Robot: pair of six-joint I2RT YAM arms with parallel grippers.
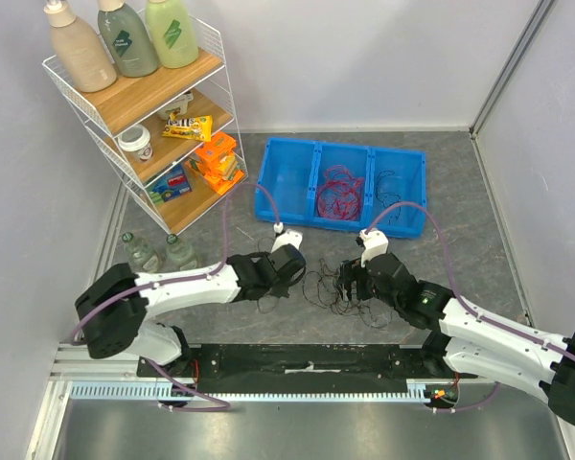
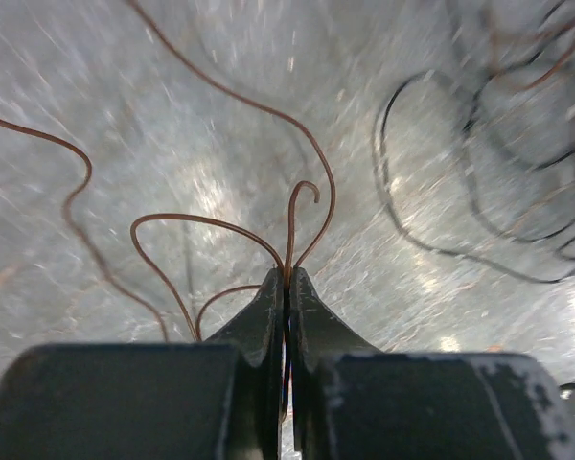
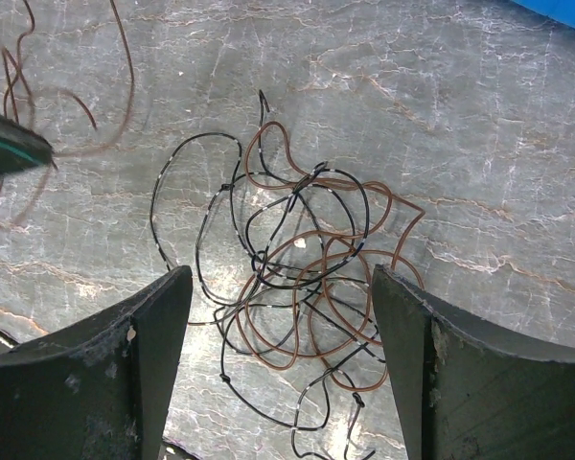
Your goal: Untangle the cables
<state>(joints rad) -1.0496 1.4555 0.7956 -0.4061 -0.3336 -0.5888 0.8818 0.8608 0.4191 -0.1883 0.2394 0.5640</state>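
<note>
Pinching a single reddish-brown strand in the tightly closed left gripper, just in front of the blue bin, near its left end. Hovering the right gripper, jaws spread wide and gripping nothing, directly over the main clump of cables: black and reddish-brown loops knotted together on the tabletop, in front of the bin's middle.

Probably leaving, on any pull, the whole clump where it lies, with the strand already free of it; also risking losing so thin a wire from the pinch.

Showing more red cables lying in the bin's middle compartment. Noting a wire shelf rack left of the bin and two bottles in front of it, both off the working path; finding no obstacle between either gripper and the clump.
</note>
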